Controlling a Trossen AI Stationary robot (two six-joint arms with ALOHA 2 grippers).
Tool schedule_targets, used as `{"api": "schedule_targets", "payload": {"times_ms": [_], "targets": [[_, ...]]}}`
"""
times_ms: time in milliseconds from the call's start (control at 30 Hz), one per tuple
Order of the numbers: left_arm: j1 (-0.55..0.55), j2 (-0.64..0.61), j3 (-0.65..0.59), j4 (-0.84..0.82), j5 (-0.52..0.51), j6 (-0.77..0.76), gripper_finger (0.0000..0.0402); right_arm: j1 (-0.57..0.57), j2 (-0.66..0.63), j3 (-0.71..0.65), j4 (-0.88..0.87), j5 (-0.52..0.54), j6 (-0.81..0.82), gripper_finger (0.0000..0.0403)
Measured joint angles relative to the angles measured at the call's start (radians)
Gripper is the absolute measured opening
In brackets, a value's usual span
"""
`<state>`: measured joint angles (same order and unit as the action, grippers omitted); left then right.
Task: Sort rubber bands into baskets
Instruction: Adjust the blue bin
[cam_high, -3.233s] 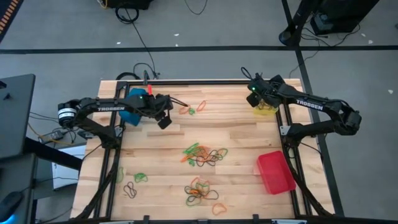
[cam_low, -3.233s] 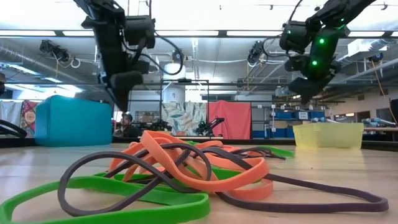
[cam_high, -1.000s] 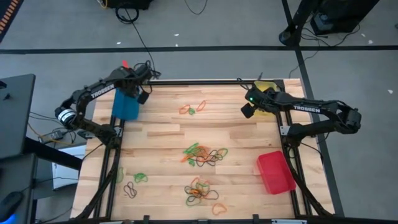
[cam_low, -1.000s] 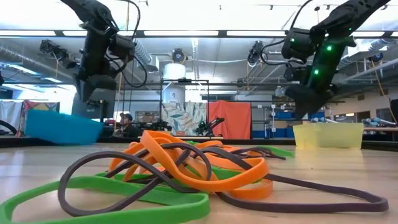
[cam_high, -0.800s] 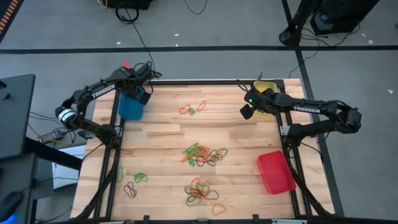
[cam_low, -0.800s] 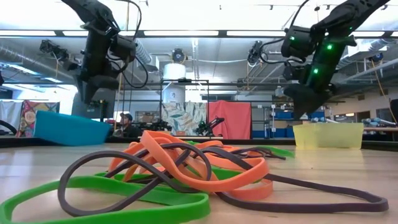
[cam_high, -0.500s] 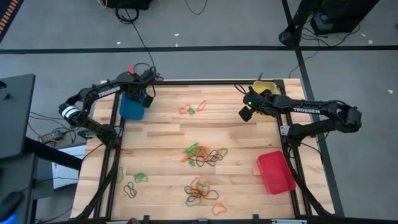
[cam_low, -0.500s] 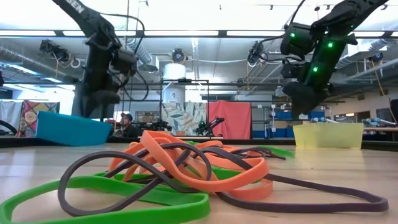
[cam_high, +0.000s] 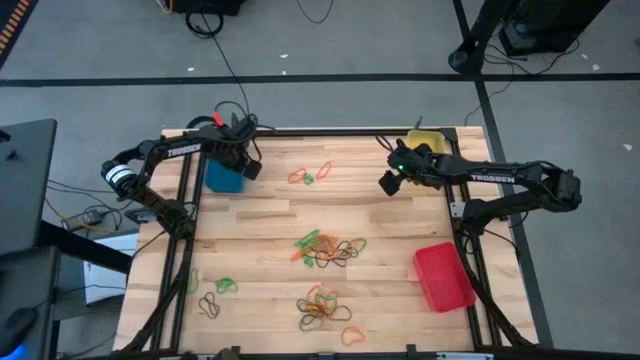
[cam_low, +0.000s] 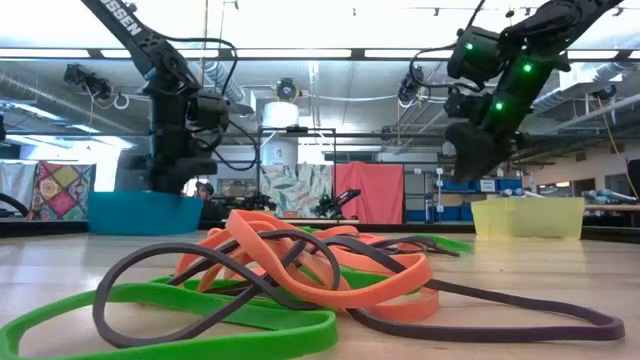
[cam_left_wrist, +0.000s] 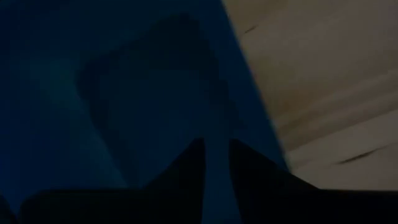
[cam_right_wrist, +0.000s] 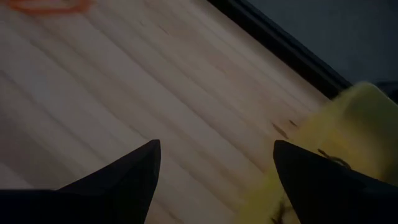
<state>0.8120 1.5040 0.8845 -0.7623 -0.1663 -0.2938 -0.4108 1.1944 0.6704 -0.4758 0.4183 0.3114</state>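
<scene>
The blue basket (cam_high: 221, 176) stands level at the table's far left, its base down at the tabletop (cam_low: 145, 214). My left gripper (cam_high: 244, 166) points down, shut on its wall. My right gripper (cam_high: 386, 185) hangs open above bare wood (cam_right_wrist: 214, 180), just left of the yellow basket (cam_low: 527, 217), which is mostly under that arm in the high view (cam_high: 420, 133). The red basket (cam_high: 443, 277) lies at the near right. Orange, green and dark rubber bands (cam_high: 328, 248) lie in loose heaps mid-table, with more near the front (cam_high: 322, 308). My left gripper holds the blue basket by the wall facing the table's right (cam_left_wrist: 216, 124). The wall passes between the two fingers, one finger (cam_left_wrist: 186, 171) on the inner side and one on the outer side. The fingers come from above, pointing down. The basket sits upright and level.
A small orange and green clump (cam_high: 310, 175) lies between the two arms. Green and dark bands (cam_high: 215, 295) lie near the front left. Black frame rails (cam_high: 185, 260) run along the table's left and right sides.
My left gripper has come down and toward the table's right with the blue basket, tipping to point more steeply down. The basket was lifted and tilted; now it is level and low at the tabletop. My right gripper has drifted slightly left, away from the yellow basket, still open.
</scene>
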Motion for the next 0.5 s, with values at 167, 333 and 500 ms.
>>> {"api": "schedule_targets", "payload": {"times_ms": [167, 333, 500], "targets": [[-0.003, 0.0, 0.01, 0.018, -0.005, 0.025, 0.0075, 0.02, 0.03, 0.0, 0.049, -0.061, -0.006, 0.0323], [-0.005, -0.024, 0.017, -0.02, -0.037, 0.06, 0.0075, 0.05, 0.121, 0.0, 0.05, -0.077, 0.01, 0.0323], [-0.021, -0.111, 0.017, -0.032, -0.041, 0.125, 0.0075, 0.092, 0.287, 0.0, 0.102, -0.092, -0.014, 0.0323]]}}
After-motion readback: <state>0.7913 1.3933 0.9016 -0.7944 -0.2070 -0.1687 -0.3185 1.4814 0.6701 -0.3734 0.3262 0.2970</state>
